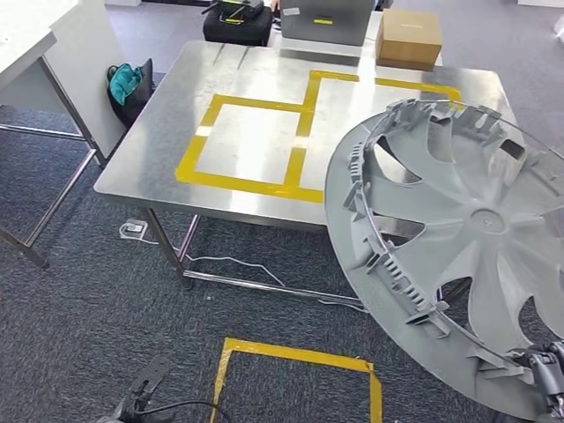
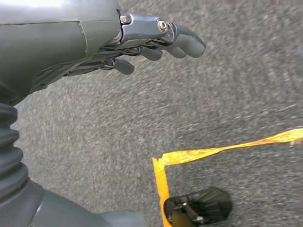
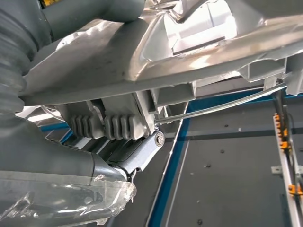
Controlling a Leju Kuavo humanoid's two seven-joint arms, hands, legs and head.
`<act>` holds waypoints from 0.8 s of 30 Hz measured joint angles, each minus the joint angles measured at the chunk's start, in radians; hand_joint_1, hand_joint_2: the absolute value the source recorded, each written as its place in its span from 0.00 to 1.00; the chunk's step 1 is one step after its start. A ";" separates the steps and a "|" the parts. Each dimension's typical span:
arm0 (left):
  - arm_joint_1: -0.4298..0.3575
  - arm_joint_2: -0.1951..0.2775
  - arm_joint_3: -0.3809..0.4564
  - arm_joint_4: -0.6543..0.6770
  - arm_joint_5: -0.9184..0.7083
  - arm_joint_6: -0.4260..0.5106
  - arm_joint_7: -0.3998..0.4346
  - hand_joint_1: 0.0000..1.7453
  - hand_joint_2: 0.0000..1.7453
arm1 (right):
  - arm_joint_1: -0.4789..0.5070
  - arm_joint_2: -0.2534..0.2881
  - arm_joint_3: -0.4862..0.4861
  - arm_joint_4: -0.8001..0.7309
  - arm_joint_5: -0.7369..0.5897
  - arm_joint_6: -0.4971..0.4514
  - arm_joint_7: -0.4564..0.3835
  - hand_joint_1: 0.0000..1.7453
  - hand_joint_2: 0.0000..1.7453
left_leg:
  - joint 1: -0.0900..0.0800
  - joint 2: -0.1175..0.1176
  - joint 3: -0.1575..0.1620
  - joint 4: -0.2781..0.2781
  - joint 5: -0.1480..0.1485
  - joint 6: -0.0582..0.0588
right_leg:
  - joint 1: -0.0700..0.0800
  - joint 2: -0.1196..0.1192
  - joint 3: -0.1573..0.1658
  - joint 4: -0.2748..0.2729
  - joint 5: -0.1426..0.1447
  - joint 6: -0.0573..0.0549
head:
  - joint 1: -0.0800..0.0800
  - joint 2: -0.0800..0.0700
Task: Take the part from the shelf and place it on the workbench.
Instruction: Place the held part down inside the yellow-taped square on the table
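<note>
Steel bench is sitting ahead; you're carrying the grey wheel cover tilted over its near right edge. Right robot hand is gripping only the rim, so it may slip or clip the edge. Left robot hand is hanging loose, holding nothing.

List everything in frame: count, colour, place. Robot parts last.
wheel cover: 1, grey, held at the right, tilted over the workbench's near right corner
workbench: 1, bare metal, centre, marked with yellow tape squares
cardboard box: 1, brown, far right edge of the workbench
floor tape: 1 outline, yellow, carpet in front of the workbench
bag: 1, black with teal, floor left of the workbench
white table: 1, far left
black case: 1, behind the workbench
left hand: hanging over the carpet, fingers apart, holding nothing
right hand: grips the wheel cover's near rim
</note>
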 joint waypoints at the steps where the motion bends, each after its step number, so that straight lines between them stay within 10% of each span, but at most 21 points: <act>1: -0.001 0.000 0.000 0.000 0.000 0.000 0.000 0.00 1.00 | 0.000 0.000 0.000 0.000 0.000 0.000 -0.001 1.00 1.00 | -0.002 0.006 0.013 0.000 -0.010 -0.002 | 0.005 -0.010 0.016 -0.057 0.049 -0.008 | -0.001 0.000; 7: -0.005 -0.001 0.000 0.000 0.002 0.000 0.000 0.00 1.00 | 0.001 0.000 -0.002 0.000 0.001 0.000 -0.013 1.00 1.00 | -0.002 0.010 0.048 0.020 -0.033 -0.037 | 0.008 -0.006 0.069 -0.160 0.104 -0.040 | -0.004 0.000; 13: 0.002 0.001 -0.001 0.000 0.005 0.002 0.000 0.00 1.00 | -0.005 0.000 -0.002 0.003 0.001 0.000 -0.014 1.00 1.00 | 0.006 -0.037 -0.134 0.250 -0.132 -0.059 | -0.009 0.025 0.109 -0.168 0.086 -0.042 | -0.016 0.000; 16: 0.004 0.004 -0.001 0.000 0.008 0.002 0.000 0.00 1.00 | -0.006 0.000 -0.002 0.005 0.001 0.000 -0.014 1.00 1.00 | 0.015 -0.037 -0.120 0.117 -0.019 -0.069 | -0.016 0.037 0.141 -0.167 0.057 -0.026 | -0.018 0.000; 19: 0.003 0.005 -0.001 0.000 0.010 0.004 0.000 0.00 1.00 | -0.005 0.000 -0.001 0.006 0.001 0.000 -0.014 1.00 1.00 | 0.019 -0.035 -0.096 0.015 0.055 -0.056 | -0.014 0.044 0.162 -0.165 0.028 -0.002 | -0.024 0.000; 24: 0.001 0.005 -0.001 0.001 0.012 0.007 0.000 0.00 1.00 | -0.005 -0.001 -0.001 0.006 0.002 0.000 -0.019 1.00 1.00 | 0.018 -0.041 -0.063 0.010 0.044 -0.010 | -0.015 0.019 0.144 -0.094 -0.001 0.021 | -0.019 0.000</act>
